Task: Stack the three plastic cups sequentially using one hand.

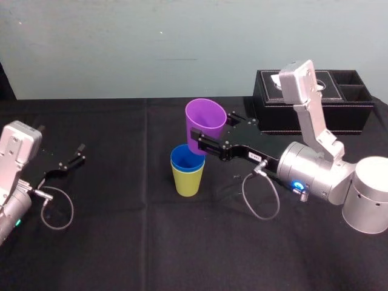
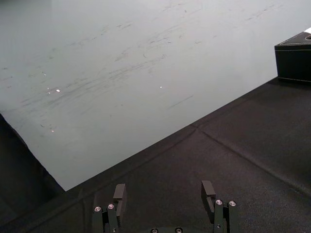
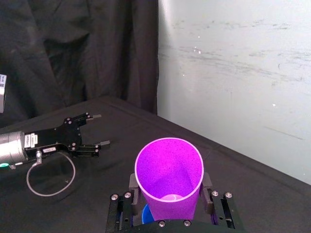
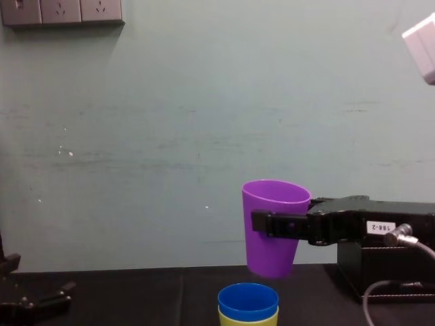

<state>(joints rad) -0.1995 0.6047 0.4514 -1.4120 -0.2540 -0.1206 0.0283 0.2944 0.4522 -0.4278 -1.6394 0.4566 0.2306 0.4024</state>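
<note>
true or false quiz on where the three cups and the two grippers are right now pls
1. The right gripper is shut on the purple cup. True.
2. The blue cup sits inside the yellow-green cup. True.
3. The purple cup is nested in the blue cup. False: it hangs above the blue cup, and the chest view shows a gap between them.
4. The left gripper holds a cup. False: it is open and empty, at the left of the table.

Purple cup (image 1: 205, 124), blue cup (image 1: 186, 157) and yellow-green cup (image 1: 188, 183) contrast with black tablecloth (image 1: 121, 236).
</note>
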